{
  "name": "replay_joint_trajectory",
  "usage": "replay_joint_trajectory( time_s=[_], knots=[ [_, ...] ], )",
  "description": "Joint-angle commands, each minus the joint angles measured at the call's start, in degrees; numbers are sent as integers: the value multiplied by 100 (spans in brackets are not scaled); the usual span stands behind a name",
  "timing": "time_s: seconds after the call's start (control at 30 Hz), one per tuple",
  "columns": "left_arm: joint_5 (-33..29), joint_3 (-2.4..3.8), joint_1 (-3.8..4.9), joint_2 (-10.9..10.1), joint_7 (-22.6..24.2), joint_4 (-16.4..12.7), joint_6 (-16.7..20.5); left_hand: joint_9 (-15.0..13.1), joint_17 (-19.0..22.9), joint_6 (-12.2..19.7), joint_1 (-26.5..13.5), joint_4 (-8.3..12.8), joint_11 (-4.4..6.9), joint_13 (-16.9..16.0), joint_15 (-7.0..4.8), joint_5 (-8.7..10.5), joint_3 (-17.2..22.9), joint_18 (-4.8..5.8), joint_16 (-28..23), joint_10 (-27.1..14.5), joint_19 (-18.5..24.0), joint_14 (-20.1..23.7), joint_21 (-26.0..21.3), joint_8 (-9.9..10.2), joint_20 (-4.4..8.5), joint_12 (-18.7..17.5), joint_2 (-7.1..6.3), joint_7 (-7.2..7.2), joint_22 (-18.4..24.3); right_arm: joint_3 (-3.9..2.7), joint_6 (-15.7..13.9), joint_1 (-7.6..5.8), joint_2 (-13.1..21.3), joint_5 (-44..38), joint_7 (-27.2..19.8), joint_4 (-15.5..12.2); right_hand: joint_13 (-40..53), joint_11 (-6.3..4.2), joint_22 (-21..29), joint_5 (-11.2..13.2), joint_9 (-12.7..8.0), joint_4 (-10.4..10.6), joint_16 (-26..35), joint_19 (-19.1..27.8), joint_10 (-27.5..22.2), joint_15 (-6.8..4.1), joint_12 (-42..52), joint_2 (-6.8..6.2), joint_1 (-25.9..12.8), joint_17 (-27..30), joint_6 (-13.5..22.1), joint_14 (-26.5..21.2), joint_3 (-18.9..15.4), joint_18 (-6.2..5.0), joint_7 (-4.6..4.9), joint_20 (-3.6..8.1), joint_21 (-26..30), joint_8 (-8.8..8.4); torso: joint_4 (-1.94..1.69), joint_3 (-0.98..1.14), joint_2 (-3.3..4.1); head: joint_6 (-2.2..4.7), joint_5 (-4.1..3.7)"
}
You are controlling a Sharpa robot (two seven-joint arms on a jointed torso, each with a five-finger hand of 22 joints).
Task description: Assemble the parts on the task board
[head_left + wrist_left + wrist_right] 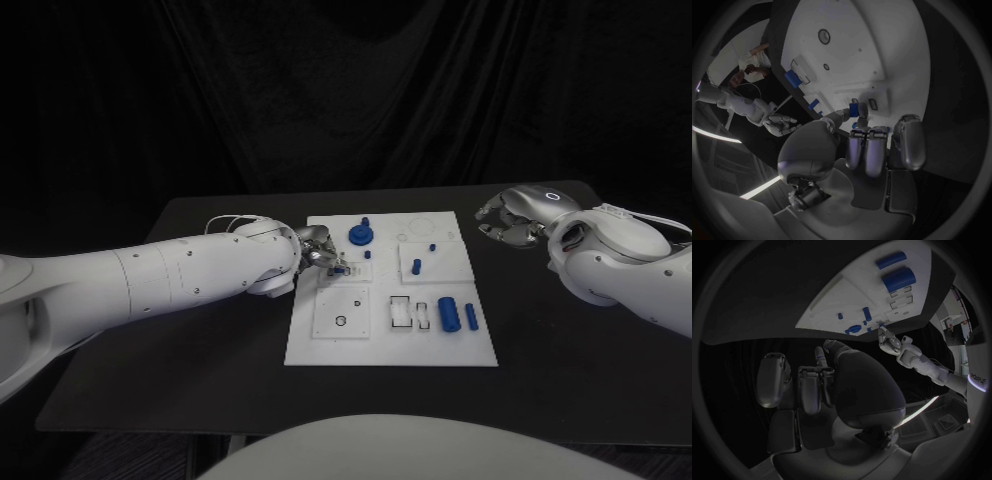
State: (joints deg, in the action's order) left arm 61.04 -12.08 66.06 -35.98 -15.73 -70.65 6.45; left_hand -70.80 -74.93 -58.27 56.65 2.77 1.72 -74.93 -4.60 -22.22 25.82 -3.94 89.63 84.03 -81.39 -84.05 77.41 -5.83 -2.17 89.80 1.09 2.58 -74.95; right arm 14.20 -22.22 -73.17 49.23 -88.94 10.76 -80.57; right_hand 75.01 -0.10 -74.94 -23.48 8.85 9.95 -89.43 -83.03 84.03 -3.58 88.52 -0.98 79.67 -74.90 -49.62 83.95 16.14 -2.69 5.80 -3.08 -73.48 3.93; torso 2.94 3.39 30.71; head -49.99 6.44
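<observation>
The left hand [315, 256] is held low over the task board's [325, 345] left side, a small blue part [854, 110] pinched at its fingertips, seemingly being taken out of a slot there. The right hand [508, 217], fingers curled and holding nothing, is kept off the board's far right corner, leaving the work unobstructed.

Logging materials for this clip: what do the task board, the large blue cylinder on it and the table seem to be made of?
Task board: looks like matte white plastic, with an even tone and crisp recessed pockets, though painted metal is possible.
Large blue cylinder: probably plastic, uniformly blue with a soft sheen.
Table: a black, dull top with no glare; whether laminate or a coating cannot be told.
</observation>
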Motion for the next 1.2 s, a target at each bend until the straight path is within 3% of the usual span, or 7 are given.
replay_joint_trajectory(
  time_s=[0.03, 0.43, 0.53, 0.67, 0.83, 1.07, 1.2],
  knots=[
    [-136, 5, 47, 52, -117, 25, -240, -13, -1507, 5, -88, -16, -12, -1507, 17, 53, 33, 31, 37, 597, -23, -595, 5, -22, 17, 20, 9, -9, -646, -3, -78, 12, -4, -21, 96, 3, 1372, 32, -1014, -37, -5, -9, 22, 45, 445, 38, -29, -10, -46, -1455, 22, 578, 33, -102, -11, -9, 24, -23, 7, -6, 2, -1, 3],
    [-138, 6, 393, 285, -530, 189, -725, -28, -1507, 17, -169, -47, -13, -1507, 16, 242, 49, 47, 37, 597, -76, -595, 65, -16, 17, 20, 46, -7, -699, -4, -79, 12, -14, -21, 94, 10, 1373, 30, -1014, -38, -12, -16, 20, 46, 445, 36, -28, -14, -51, -1457, 39, 579, 43, -102, -13, -8, 27, -28, 2, -4, 7, -1, -24],
    [-139, 6, 561, 375, -720, 282, -1085, -32, -1507, 20, -183, -57, -14, -1507, 16, 297, 57, 47, 37, 597, -78, -595, 64, -14, 17, 20, 65, -6, -701, -4, -77, 11, -20, -21, 96, 17, 1373, 30, -1014, -38, -12, -16, 20, 46, 445, 36, -28, -14, -51, -1457, 39, 579, 43, -102, -13, -8, 27, -28, 7, -11, 15, -1, -13],
    [-140, 6, 681, 496, -882, 433, -1413, -36, -1507, 18, -188, -60, -14, -1507, 17, 333, 64, 46, 37, 597, -77, -595, 60, -14, 17, 20, 79, -7, -701, -4, -75, 11, -36, -21, 96, 27, 1373, 30, -1014, -38, -12, -16, 20, 46, 445, 36, -28, -14, -51, -1457, 39, 579, 43, -102, -13, -8, 27, -28, 16, -13, 17, -1, 4],
    [-140, 6, 746, 666, -1064, 648, -1769, -39, -1507, 16, -180, -52, -12, -1507, 16, 350, 75, 46, 37, 597, -78, -595, 60, -16, 17, 20, 88, -11, -702, -4, -76, 10, -61, -21, 91, 36, 1373, 30, -1014, -38, -12, -16, 20, 46, 445, 36, -28, -14, -51, -1457, 39, 579, 43, -102, -13, -8, 27, -28, 19, -6, 7, -1, 1],
    [-139, 5, 768, 861, -1264, 865, -2048, -47, -1507, 18, -173, -35, -11, -1507, 15, 413, 95, 50, 37, 597, -90, -595, 72, -18, 17, 20, 101, -12, -714, -4, -73, 10, -67, -21, 90, 41, 1373, 30, -1014, -38, -12, -16, 20, 46, 445, 36, -28, -14, -51, -1457, 39, 579, 43, -102, -13, -8, 27, -28, 16, 7, 5, -1, 9],
    [-138, 4, 768, 947, -1372, 971, -2169, -53, -1507, 20, -158, -13, -8, -1507, 13, 436, 112, 49, 37, 597, -90, -595, 70, -20, 18, 20, 105, -16, -715, -4, -66, 10, -73, -21, 89, 42, 1373, 30, -1014, -38, -12, -16, 20, 46, 445, 36, -28, -14, -51, -1457, 39, 579, 43, -102, -13, -8, 27, -28, 20, -4, 16, -1, 24]
  ],
)
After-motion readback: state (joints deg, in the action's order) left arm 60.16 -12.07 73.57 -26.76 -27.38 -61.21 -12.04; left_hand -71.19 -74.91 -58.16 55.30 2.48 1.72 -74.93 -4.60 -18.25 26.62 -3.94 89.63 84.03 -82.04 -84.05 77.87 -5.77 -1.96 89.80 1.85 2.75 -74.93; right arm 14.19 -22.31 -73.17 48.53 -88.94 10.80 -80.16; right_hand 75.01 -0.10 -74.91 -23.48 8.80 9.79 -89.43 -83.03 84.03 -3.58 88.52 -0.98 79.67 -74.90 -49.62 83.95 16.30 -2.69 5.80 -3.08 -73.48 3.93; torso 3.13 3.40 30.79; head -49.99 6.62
